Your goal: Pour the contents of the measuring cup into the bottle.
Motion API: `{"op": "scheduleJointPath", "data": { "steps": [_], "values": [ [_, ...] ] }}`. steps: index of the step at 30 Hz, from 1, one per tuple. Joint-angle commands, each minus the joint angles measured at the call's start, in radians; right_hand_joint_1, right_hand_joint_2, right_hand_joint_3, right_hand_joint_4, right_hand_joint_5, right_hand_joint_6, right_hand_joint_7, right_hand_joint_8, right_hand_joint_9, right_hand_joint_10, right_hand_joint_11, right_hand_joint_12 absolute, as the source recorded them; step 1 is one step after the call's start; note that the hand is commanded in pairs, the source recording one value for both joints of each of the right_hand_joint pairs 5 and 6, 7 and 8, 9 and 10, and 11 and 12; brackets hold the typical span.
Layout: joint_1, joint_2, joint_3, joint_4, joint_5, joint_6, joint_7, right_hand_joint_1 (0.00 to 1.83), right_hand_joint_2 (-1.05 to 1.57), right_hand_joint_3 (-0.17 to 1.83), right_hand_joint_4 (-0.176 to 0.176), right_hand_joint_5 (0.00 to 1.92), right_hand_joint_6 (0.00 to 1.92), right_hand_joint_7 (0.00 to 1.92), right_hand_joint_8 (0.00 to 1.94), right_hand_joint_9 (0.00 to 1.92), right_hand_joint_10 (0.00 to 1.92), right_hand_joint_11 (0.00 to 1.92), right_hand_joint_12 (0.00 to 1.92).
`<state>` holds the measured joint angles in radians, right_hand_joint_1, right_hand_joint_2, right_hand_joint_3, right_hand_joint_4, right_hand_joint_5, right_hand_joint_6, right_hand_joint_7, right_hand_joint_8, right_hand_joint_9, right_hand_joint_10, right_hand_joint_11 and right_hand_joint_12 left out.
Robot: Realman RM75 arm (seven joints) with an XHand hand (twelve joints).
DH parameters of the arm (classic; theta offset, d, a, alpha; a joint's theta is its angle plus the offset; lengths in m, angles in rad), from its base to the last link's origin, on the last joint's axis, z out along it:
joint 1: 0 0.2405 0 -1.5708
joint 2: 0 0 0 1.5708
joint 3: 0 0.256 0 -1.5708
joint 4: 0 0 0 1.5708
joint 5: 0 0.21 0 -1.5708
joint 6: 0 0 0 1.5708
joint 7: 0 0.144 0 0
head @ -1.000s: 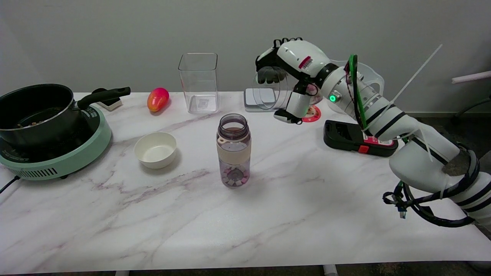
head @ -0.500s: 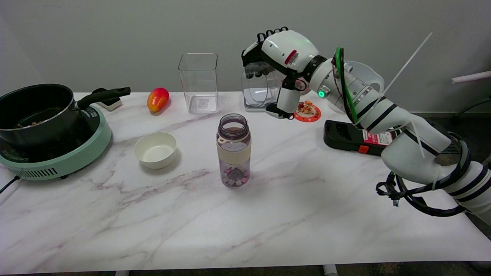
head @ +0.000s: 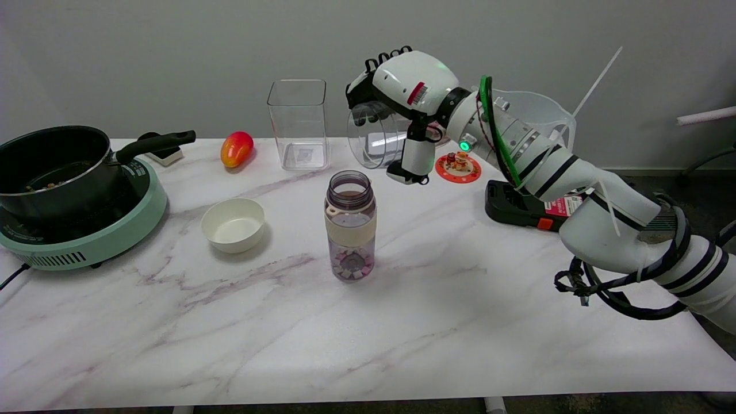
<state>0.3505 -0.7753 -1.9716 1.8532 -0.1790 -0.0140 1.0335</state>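
A clear plastic bottle (head: 350,225) with a cream band stands open near the table's middle, small pink and white pieces in its bottom. My right hand (head: 402,98) grips a clear measuring cup (head: 371,135) and holds it tipped on its side in the air. The cup's mouth faces left, above and to the right of the bottle's opening. I cannot tell what is inside the cup.
A tall clear square container (head: 298,123) and a red-orange mango (head: 236,148) are at the back. A white bowl (head: 233,224) sits left of the bottle, a black pot (head: 54,167) on a green cooker (head: 86,236) far left. A black device (head: 520,210) and red coaster (head: 458,168) lie right.
My right hand has carried the tipped measuring cup to the left and slightly up, through the air and closer to the bottle. The bottle has not moved.
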Motion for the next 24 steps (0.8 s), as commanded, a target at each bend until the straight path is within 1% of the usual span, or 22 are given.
{"op": "scheduleJointPath", "data": {
  "steps": [1,15,24],
  "values": [
    [0.084,-0.001,-0.114,-0.009,-0.007,-0.038,-0.047,1.54,-0.21,1.83,0.000,1.21,1.21,1.32,1.32,1.23,1.23,1.00,1.00],
    [0.090,-0.008,-0.137,0.003,-0.007,-0.042,-0.152,1.54,-0.20,1.83,0.000,1.22,1.22,1.32,1.32,1.23,1.23,1.01,1.01],
    [0.116,-0.010,-0.156,0.003,-0.004,-0.042,-0.177,1.54,-0.18,1.83,0.000,1.23,1.23,1.33,1.33,1.24,1.24,1.02,1.02]
  ]
}}
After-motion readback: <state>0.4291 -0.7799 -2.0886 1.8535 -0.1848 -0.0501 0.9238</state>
